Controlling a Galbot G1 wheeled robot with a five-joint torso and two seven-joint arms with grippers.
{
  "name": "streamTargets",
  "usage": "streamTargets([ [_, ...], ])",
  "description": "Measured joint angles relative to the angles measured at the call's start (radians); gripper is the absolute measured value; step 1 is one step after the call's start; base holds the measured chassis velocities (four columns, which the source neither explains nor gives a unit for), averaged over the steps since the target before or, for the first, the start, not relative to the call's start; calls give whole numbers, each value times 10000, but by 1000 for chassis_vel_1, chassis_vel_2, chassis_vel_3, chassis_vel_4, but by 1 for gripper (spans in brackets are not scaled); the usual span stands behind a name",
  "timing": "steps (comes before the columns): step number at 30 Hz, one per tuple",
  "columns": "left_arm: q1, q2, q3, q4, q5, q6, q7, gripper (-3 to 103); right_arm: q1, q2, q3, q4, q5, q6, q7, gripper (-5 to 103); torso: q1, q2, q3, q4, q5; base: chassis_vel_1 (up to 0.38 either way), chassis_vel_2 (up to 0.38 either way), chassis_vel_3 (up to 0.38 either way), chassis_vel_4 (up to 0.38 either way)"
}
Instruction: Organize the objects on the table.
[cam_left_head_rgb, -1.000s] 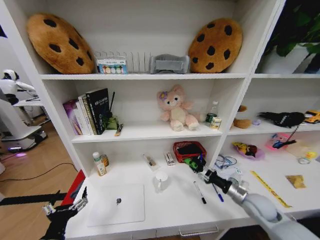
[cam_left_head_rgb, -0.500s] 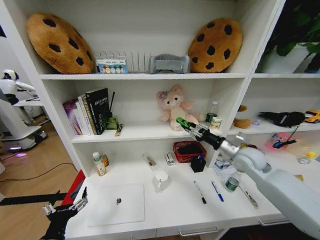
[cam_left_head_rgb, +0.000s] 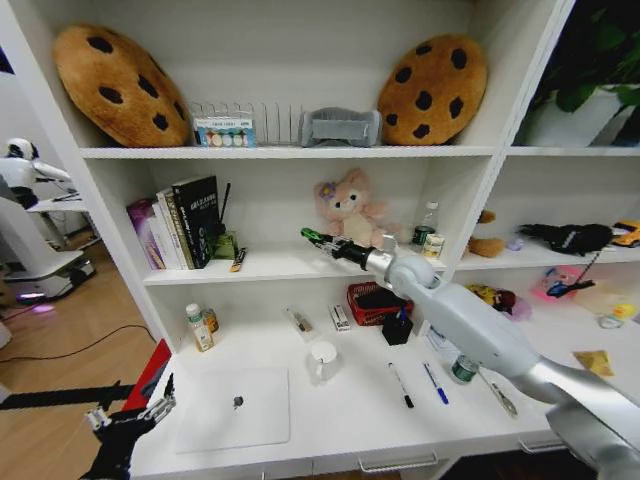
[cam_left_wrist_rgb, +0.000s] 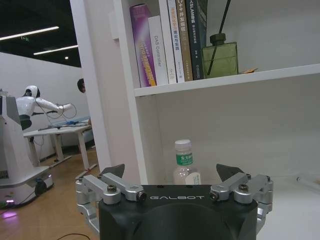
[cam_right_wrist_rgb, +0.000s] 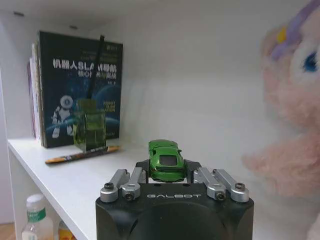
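1. At the far left of my head view, my left gripper (cam_left_head_rgb: 128, 420) hangs low off the front left corner of the table (cam_left_head_rgb: 330, 440). Its fingers are spread apart with nothing between them, and it is idle.

2. Just right of it, the silver laptop (cam_left_head_rgb: 235, 408) lies closed and flat on the table near the front edge.

3. Above, on the middle shelf (cam_left_head_rgb: 280, 265), a row of upright books (cam_left_head_rgb: 185, 222) stands at the left, with a green glass diffuser bottle (cam_left_head_rgb: 224, 244) beside them and a small orange-brown pen-like stick (cam_left_head_rgb: 238, 260) lying just right of that.

4. Next comes my right gripper (cam_left_head_rgb: 310, 237), reaching into that shelf bay from the right. Its fingers are clamped on the tiny green toy car (cam_right_wrist_rgb: 165, 160), which sits level between them with its nose pointing ahead.

5. The car is in my grasp, held above the bare shelf board, between the diffuser bottle on one side and the pink plush toy (cam_left_head_rgb: 350, 215) on the other.

6. My judgement is that I am partway through placing the car. To do this well I should lower it straight onto the bare patch, wheels flat, clear of both the stick and the plush, then part my fingers only once it rests.

7. Farther right and lower, the black pen (cam_left_head_rgb: 399, 385) and the blue pen (cam_left_head_rgb: 434, 383) lie near each other on the table, well apart from my right gripper.
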Motion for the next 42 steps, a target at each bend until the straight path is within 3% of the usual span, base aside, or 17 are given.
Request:
streamTargets([
  [9,0,0,-1,0,0,0,0,100,525,85,-703,-551,-103,-320,-1305,36,-1,1,-1,-2,0,0,0,0,0],
  [28,0,0,0,1,0,0,0,100,780,108,-1129,-864,-296,-302,-1413,33,-3,1,-1,-1,0,0,0,0,0],
  [32,0,0,-1,1,1,0,0,100,752,83,-899,-678,-54,-121,-1281,52,-2,1,-1,-1,0,0,0,0,0],
  [36,0,0,-1,1,0,0,0,100,622,-83,-548,-281,143,77,-826,63,-2,1,-1,0,1,0,0,0,0],
  [42,0,0,-1,2,0,-1,-2,100,-221,-1069,798,1811,540,137,53,90,-1,1,-1,3,2,0,0,0,0],
])
